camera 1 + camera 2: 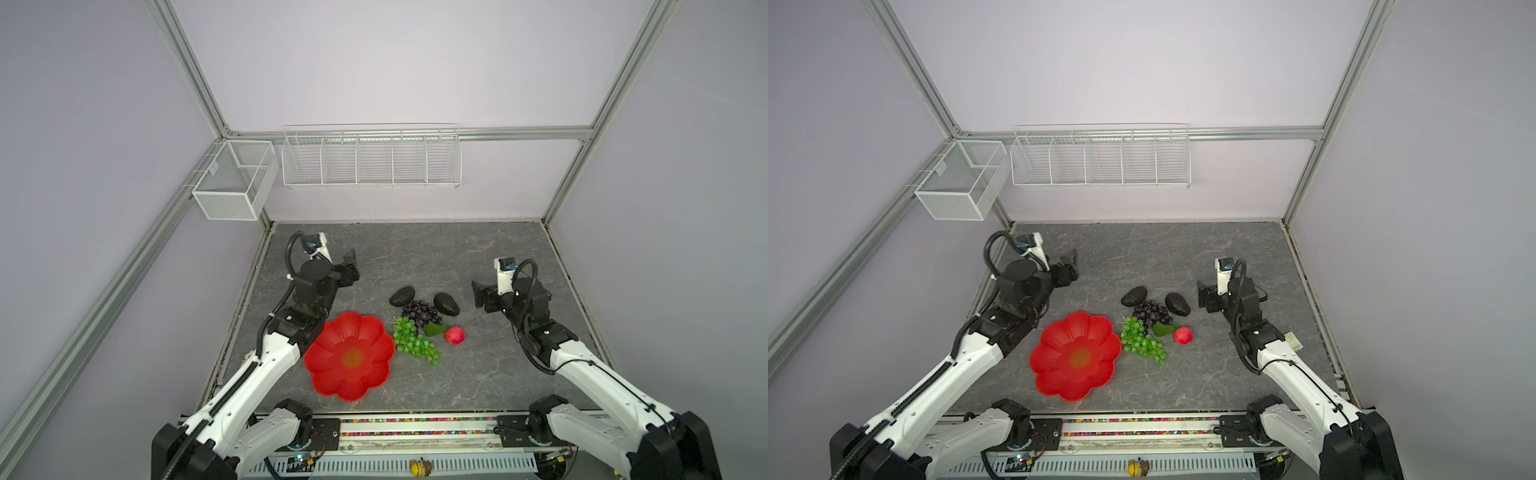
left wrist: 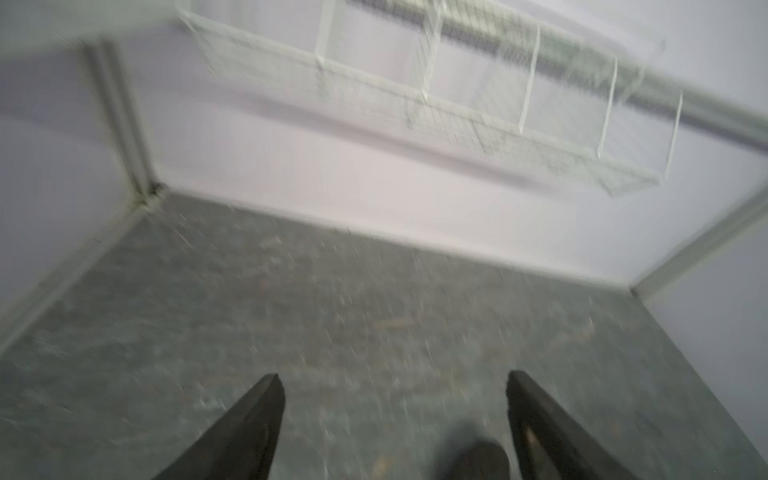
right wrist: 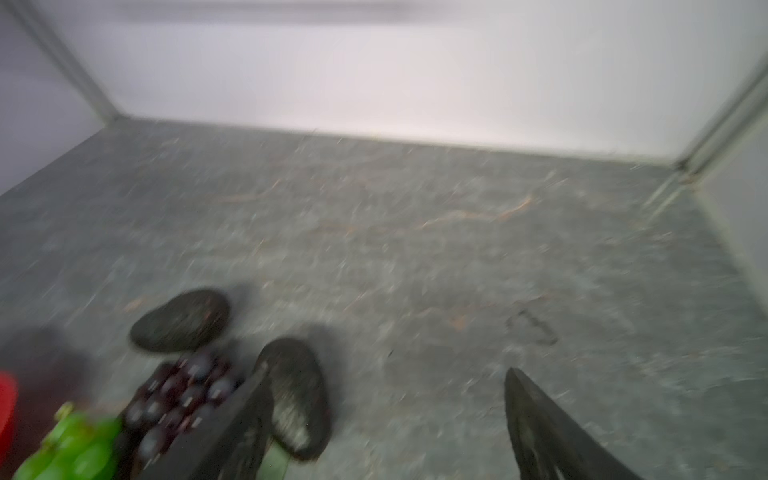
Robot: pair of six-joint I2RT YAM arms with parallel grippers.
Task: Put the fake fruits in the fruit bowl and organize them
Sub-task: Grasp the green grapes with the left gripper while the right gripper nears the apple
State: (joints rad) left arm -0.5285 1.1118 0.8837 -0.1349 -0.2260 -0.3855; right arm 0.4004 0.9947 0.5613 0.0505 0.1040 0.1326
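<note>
1. Nearest the arm bases, the fruit bowl (image 1: pixel 328 386) (image 1: pixel 1059 386) sits flat on the grey tabletop (image 1: pixel 457 257) (image 1: pixel 1183 257), left of centre in both top views. Its red scalloped rim passes under the left arm's forearm.
2. Just right of the bowl lies the green grape bunch (image 1: pixel 413 340) (image 1: pixel 1142 341), close to a petal of the rim; whether they touch I cannot tell. It shows as a green blur in the right wrist view (image 3: pixel 75 449).
3. A little further right, the small red-pink fruit (image 1: pixel 455 335) (image 1: pixel 1183 335) rests on the tabletop beside the green leaf (image 1: pixel 434 329) (image 1: pixel 1163 329).
4. Behind these, the purple grape bunch (image 1: pixel 422 311) (image 1: pixel 1152 311) (image 3: pixel 183 399) touches the far end of the green bunch.
5. Farther back, the left-hand avocado (image 1: pixel 402 296) (image 1: pixel 1134 296) (image 3: pixel 180 320) and the right-hand avocado (image 1: pixel 446 304) (image 1: pixel 1177 304) (image 3: pixel 295 399) flank the purple bunch on the tabletop.
6. The right gripper (image 1: pixel 477 295) (image 1: pixel 1202 296) (image 3: pixel 384 370) hangs near the right-hand avocado, its jaws apart, holding nothing.
7. The left gripper (image 1: pixel 352 266) (image 1: pixel 1073 266) (image 2: pixel 392 374) hovers beyond the bowl, well apart from the fruits, its jaws spread with only tabletop between the tips.
8. Farthest, a mesh box (image 1: pixel 232 183) (image 1: pixel 959 183) and a long wire basket (image 1: pixel 372 162) (image 1: pixel 1100 160) (image 2: pixel 478 104) hang on the frame.
</note>
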